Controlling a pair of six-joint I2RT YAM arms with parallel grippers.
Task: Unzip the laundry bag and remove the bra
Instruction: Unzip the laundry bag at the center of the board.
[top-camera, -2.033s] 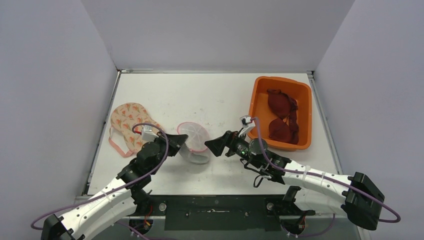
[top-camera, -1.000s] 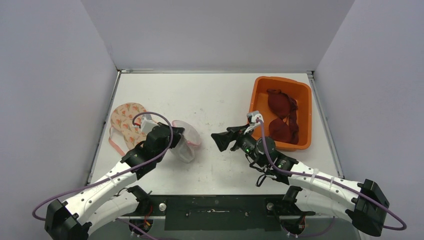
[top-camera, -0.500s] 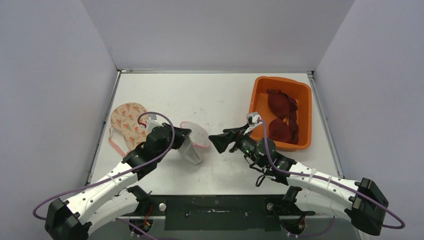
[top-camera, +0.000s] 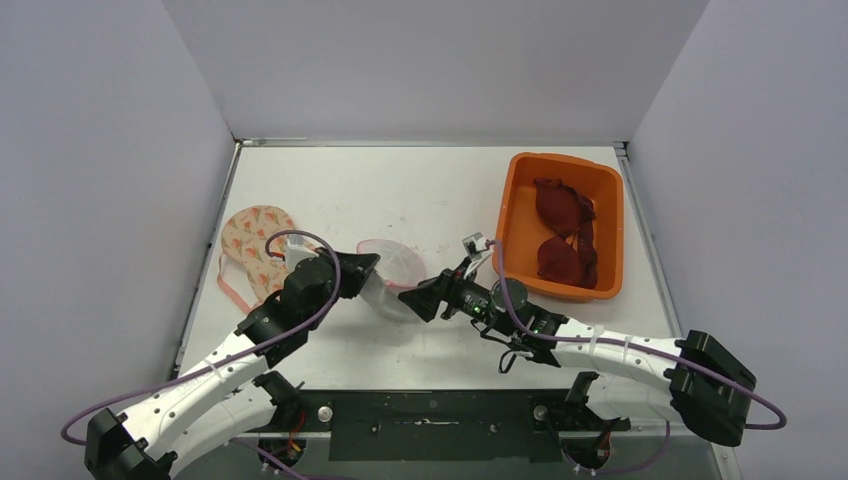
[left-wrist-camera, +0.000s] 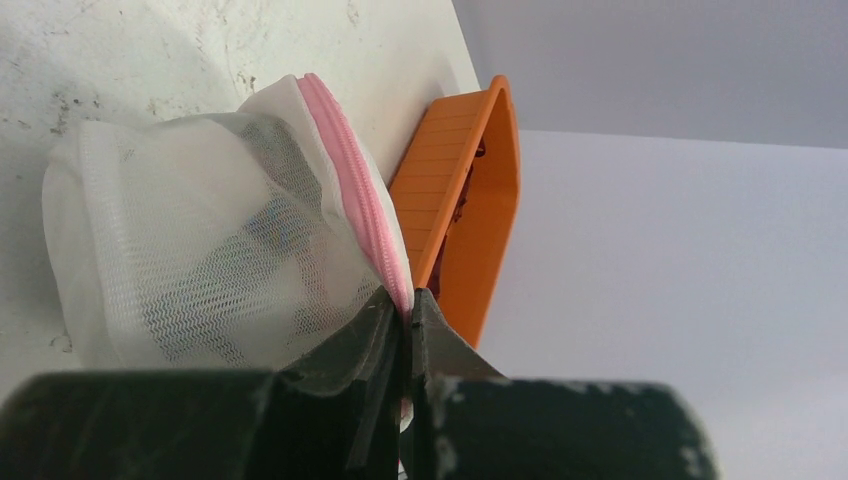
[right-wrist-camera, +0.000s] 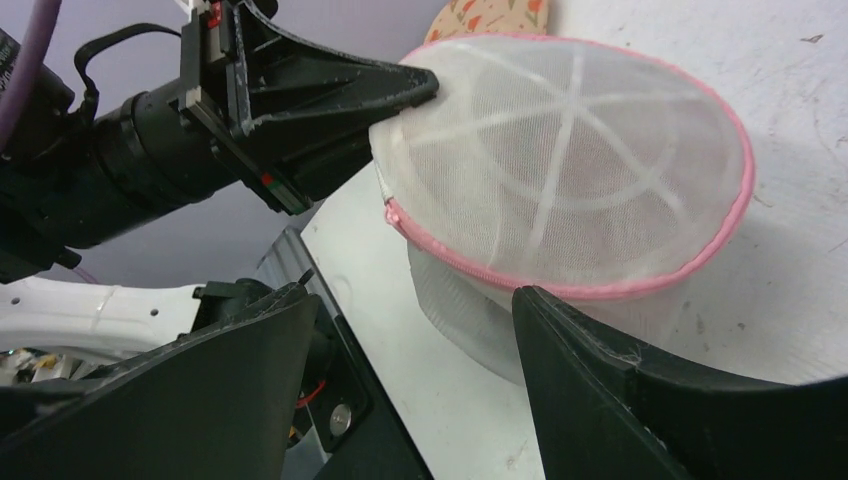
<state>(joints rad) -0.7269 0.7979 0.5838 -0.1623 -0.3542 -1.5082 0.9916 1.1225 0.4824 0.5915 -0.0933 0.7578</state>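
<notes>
A white mesh laundry bag (top-camera: 392, 278) with a pink zipper rim (left-wrist-camera: 355, 190) is held up off the table at its centre. My left gripper (top-camera: 368, 264) is shut on the bag's rim; in the left wrist view (left-wrist-camera: 407, 305) the pink zipper is pinched between its fingertips. My right gripper (top-camera: 425, 298) is open, its jaws wide, right at the bag's right side; the bag (right-wrist-camera: 570, 190) fills the right wrist view beyond them. A patterned peach bra (top-camera: 255, 250) lies on the table at the left.
An orange bin (top-camera: 520, 215) at the right back holds dark red bras (top-camera: 562, 235). The bin also shows in the left wrist view (left-wrist-camera: 470, 190). Grey walls enclose the table on three sides.
My right gripper has stayed beside the bag. My left gripper has lifted the bag a little and keeps hold of its rim.
</notes>
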